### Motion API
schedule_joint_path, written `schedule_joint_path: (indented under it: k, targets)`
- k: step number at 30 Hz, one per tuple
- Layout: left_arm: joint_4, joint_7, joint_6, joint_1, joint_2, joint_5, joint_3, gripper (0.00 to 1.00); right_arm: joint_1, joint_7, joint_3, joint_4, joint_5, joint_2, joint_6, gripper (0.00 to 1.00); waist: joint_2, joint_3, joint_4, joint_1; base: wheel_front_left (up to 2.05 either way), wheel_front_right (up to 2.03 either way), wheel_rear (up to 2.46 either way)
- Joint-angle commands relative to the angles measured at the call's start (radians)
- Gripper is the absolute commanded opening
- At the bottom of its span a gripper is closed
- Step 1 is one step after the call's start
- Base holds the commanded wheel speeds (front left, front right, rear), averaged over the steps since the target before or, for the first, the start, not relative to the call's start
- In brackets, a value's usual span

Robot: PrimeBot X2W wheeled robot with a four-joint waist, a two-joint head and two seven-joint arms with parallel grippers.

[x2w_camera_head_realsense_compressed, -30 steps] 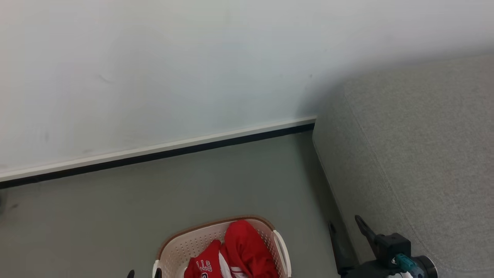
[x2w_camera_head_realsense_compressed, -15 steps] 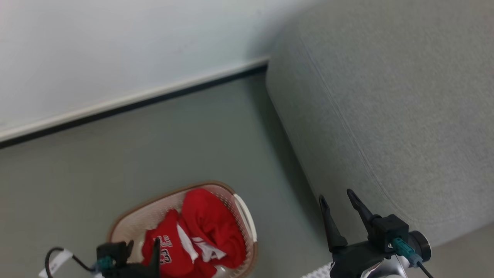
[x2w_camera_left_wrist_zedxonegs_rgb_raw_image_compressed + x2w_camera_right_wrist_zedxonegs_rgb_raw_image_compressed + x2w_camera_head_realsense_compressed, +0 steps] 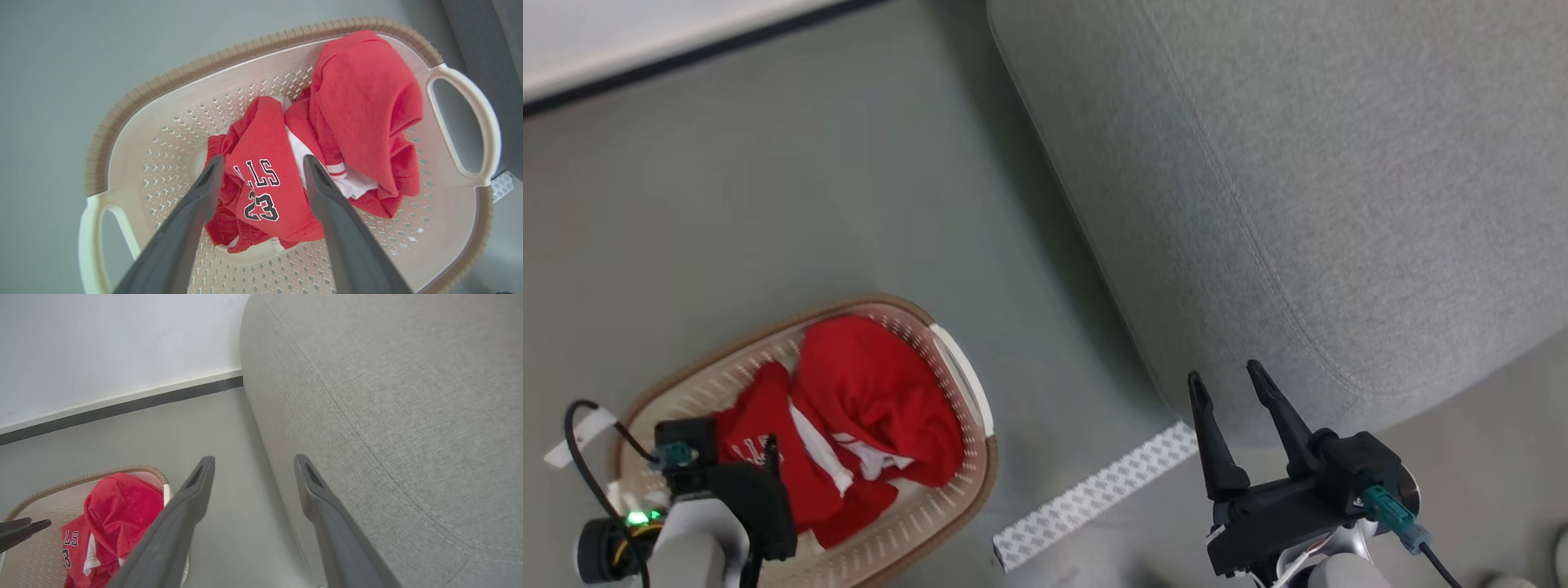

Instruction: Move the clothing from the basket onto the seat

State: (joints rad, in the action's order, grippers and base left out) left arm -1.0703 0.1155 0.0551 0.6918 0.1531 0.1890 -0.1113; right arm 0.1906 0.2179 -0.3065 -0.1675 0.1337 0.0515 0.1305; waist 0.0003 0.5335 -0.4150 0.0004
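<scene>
The cream basket (image 3: 977,457) with a brown rim stands on the floor at the lower left. Red clothing (image 3: 874,392) with white trim lies crumpled inside it. In the left wrist view the clothing (image 3: 359,102) shows black-and-white lettering and fills the middle and right of the basket (image 3: 245,53). My left gripper (image 3: 263,163) hangs open just above the lettered garment, touching nothing. The grey seat (image 3: 1339,163) fills the upper right. My right gripper (image 3: 1223,374) is open and empty by the seat's near corner; in its wrist view the right gripper (image 3: 254,459) points along the seat (image 3: 408,396) edge.
A white wall with a dark baseboard (image 3: 686,49) runs along the top left. Grey floor (image 3: 809,188) lies between basket and seat. A white patterned strip (image 3: 1094,490) lies on the floor beside the seat's corner.
The head camera has tilted down, so the whole picture has shifted and basket and seat now sit higher in it. My left gripper has come into view over the basket. Both grippers stay open.
</scene>
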Motion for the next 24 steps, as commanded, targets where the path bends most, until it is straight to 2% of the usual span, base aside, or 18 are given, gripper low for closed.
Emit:
schedule_joint_path:
  k: [1, 6, 12, 16, 18, 19, 20, 24]
  targets:
    - [-0.013, 0.0, 0.01, 0.017, 0.018, -0.006, 0.001, 1.0, 0.011, 0.01, -0.008, -0.003, 0.014, -0.006, 0.0, 1.0, -0.0003, 0.123, -0.061, -0.0004, 0.0, 0.0, 0.0]
    - [-0.048, -0.009, 0.061, 0.075, 0.046, -0.018, -0.002, 1.0, 0.036, 0.032, -0.04, -0.014, 0.055, -0.006, 0.0, 1.0, -0.0003, 0.179, -0.063, -0.0004, 0.0, 0.0, 0.0]
    - [-0.089, -0.027, 0.102, 0.118, 0.055, -0.014, -0.004, 1.0, 0.062, 0.042, -0.06, -0.031, 0.084, -0.005, 0.0, 1.0, -0.0003, 0.218, -0.069, -0.0004, 0.0, 0.0, 0.0]
    - [-0.119, -0.041, 0.115, 0.127, 0.049, 0.007, 0.008, 1.0, 0.064, 0.045, -0.064, -0.039, 0.097, -0.005, 0.0, 1.0, -0.0003, 0.228, -0.069, -0.0004, 0.0, 0.0, 0.0]
    - [-0.129, -0.047, 0.104, 0.136, 0.047, 0.018, 0.014, 1.0, 0.066, 0.046, -0.063, -0.035, 0.101, -0.005, 0.0, 1.0, -0.0003, 0.229, -0.071, -0.0004, 0.0, 0.0, 0.0]
    - [-0.133, -0.046, 0.097, 0.14, 0.05, 0.022, 0.014, 0.47, 0.067, 0.046, -0.063, -0.032, 0.105, -0.005, 0.0, 1.0, -0.0003, 0.229, -0.071, -0.0004, 0.0, 0.0, 0.0]
    - [-0.133, -0.037, 0.094, 0.142, 0.05, 0.024, 0.013, 0.01, 0.067, 0.046, -0.062, -0.031, 0.107, -0.005, 0.0, 1.0, -0.0003, 0.229, -0.073, -0.0004, 0.0, 0.0, 0.0]
    - [-0.146, -0.025, 0.085, 0.141, 0.045, 0.034, 0.01, 0.0, 0.073, 0.046, -0.065, -0.036, 0.112, -0.005, 0.0, 1.0, -0.0003, 0.215, -0.077, -0.0004, 0.0, 0.0, 0.0]
